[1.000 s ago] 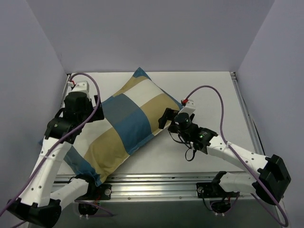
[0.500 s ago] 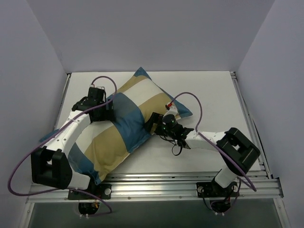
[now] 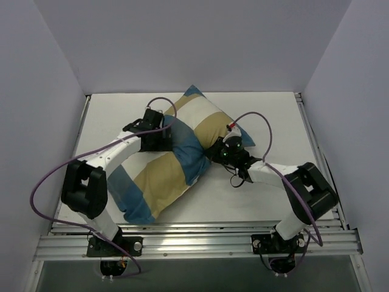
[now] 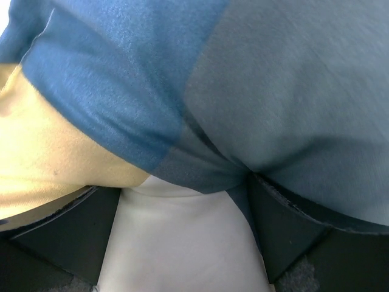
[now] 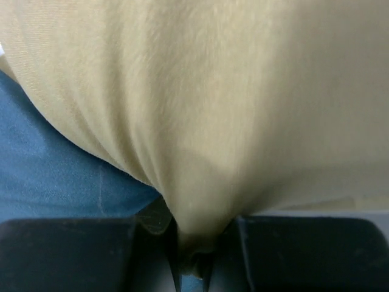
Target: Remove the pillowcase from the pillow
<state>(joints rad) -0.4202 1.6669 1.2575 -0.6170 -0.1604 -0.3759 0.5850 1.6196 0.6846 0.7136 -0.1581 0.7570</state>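
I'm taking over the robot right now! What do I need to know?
Left gripper: open, pushed against a blue patch of the pillowcase.
Right gripper: shut on a tan fold at the pillowcase's right side.
The pillow is hidden inside the pillowcase, which lies slantwise on the table.
Done: one pinch taken.
Left: probably hold with the left gripper, then pull the pillowcase off.

R tool (image 5: 194, 258) pinches tan fold of pillowcase (image 5: 213, 109), blue patch at left; prob. cloth only.
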